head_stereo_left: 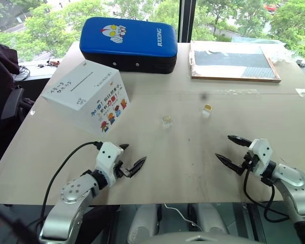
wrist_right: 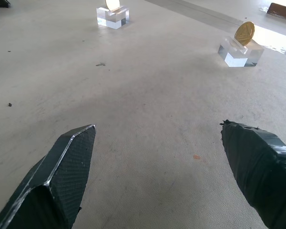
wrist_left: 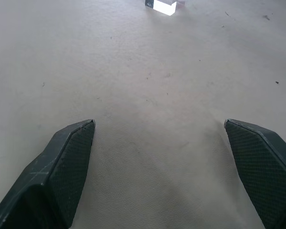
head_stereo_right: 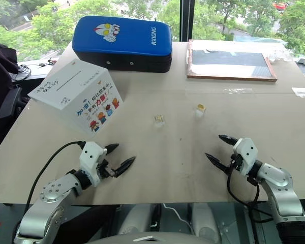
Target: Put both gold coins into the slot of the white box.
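Two gold coins stand upright, each on a small clear cube: one coin at the table's middle right, the other coin nearer the centre. The white box sits tilted at the left, its slot on the upper face beside black handwriting. My left gripper hovers open over the table near the front edge, below the box. My right gripper is open at the front right, nearer me than the coins. Nothing is between either pair of fingers.
A blue padded cushion lies at the back behind the box. A flat framed board rests at the back right. A strip of clear tape crosses the table. A black chair stands off the left edge.
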Controlling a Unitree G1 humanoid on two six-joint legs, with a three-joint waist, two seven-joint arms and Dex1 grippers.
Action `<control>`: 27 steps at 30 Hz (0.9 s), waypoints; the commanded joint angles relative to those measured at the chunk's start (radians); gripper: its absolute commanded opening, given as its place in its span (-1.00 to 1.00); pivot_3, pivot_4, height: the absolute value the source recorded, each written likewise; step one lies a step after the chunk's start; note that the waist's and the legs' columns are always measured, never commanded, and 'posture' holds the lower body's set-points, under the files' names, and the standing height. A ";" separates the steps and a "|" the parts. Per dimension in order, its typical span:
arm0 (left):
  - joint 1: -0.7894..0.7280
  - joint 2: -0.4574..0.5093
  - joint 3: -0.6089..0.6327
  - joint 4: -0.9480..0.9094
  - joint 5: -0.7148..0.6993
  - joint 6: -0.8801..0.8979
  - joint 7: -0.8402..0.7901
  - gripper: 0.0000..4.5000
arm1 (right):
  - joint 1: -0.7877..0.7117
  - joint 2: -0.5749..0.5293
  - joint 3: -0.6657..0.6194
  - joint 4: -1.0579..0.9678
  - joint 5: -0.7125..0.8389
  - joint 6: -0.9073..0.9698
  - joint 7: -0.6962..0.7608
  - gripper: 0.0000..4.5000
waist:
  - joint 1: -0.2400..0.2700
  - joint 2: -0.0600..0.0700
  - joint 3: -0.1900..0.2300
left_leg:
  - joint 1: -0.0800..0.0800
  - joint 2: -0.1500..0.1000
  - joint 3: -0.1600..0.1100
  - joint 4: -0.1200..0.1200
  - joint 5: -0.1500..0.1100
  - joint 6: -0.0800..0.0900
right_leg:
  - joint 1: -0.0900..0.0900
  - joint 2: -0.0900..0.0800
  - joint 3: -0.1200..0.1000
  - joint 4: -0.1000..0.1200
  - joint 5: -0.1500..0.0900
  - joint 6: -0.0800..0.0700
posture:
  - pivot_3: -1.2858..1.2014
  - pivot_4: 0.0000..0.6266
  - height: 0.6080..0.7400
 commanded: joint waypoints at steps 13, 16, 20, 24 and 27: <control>-0.040 -0.026 -0.014 0.008 0.012 -0.024 0.002 0.97 | -0.104 -0.022 -0.058 0.010 0.073 0.089 -0.002 1.00 | -0.001 0.000 0.000 | 0.000 0.000 0.000 0.000 0.000 0.000 | 0.000 0.001 0.000 0.000 0.000 0.000 | 0.03 -0.52 1.00; -0.040 -0.022 -0.010 -0.001 0.010 -0.020 0.000 0.97 | -0.158 -0.030 -0.059 0.042 0.089 0.118 0.023 1.00 | 0.000 0.000 0.000 | 0.000 0.000 0.000 0.000 0.000 0.000 | 0.000 0.001 0.000 0.000 0.000 0.000 | 0.03 -0.52 1.00; -0.050 -0.009 0.001 -0.017 0.005 -0.010 -0.003 0.97 | -0.222 -0.034 -0.056 0.106 0.096 0.140 0.051 1.00 | 0.000 0.000 0.000 | 0.000 0.000 0.000 0.000 0.000 0.000 | 0.000 0.001 0.000 0.000 0.000 0.000 | 0.03 -0.52 1.00; -0.075 0.028 0.026 -0.062 -0.049 0.026 -0.042 0.97 | -0.298 -0.030 -0.042 0.176 0.071 0.154 0.044 1.00 | 0.000 0.000 0.000 | 0.000 0.000 0.000 0.000 0.000 0.000 | 0.000 0.001 0.000 0.000 0.000 0.000 | 0.03 -0.52 1.00; -0.130 0.063 0.046 -0.114 -0.160 0.099 -0.095 0.97 | -0.385 -0.012 -0.023 0.258 0.048 0.159 0.041 1.00 | -0.001 0.000 0.000 | 0.000 0.000 0.000 0.000 0.000 0.000 | 0.000 0.001 0.000 0.000 0.001 0.000 | 0.03 -0.52 1.00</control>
